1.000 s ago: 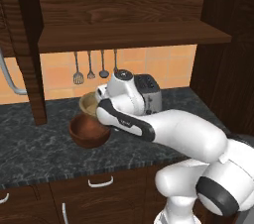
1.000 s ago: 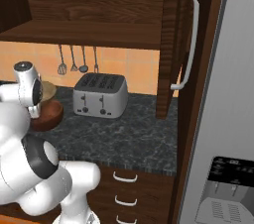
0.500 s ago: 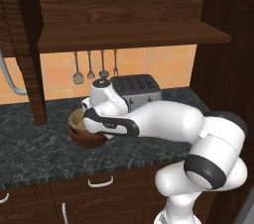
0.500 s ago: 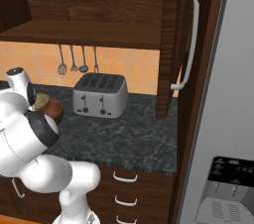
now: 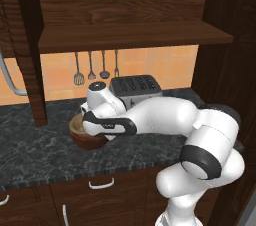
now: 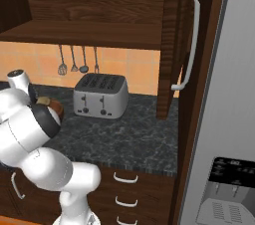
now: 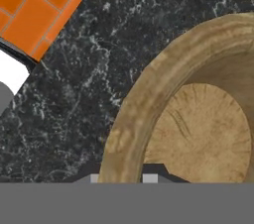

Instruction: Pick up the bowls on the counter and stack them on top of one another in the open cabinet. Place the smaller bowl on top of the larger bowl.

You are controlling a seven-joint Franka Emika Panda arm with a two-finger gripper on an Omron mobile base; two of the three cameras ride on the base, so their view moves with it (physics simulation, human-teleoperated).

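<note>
The end effector (image 7: 124, 178) is clamped on the near rim of the tan bowl (image 7: 198, 119) — low over the tabletop (image 5: 40, 152), right over the brown bowl (image 5: 89, 139). The cabinet shelf (image 5: 130, 35) lies straight above — lift first.

Two bowls — one larger bowl (image 5: 89, 139), dark reddish-brown, and one smaller bowl (image 7: 198, 119), pale tan. One toaster (image 6: 100, 95) with four slots. Four utensils (image 5: 96, 67) hang on the tiled wall. One counter (image 6: 129, 137), one open cabinet (image 5: 125, 25) — one fridge (image 6: 221, 119).
</note>
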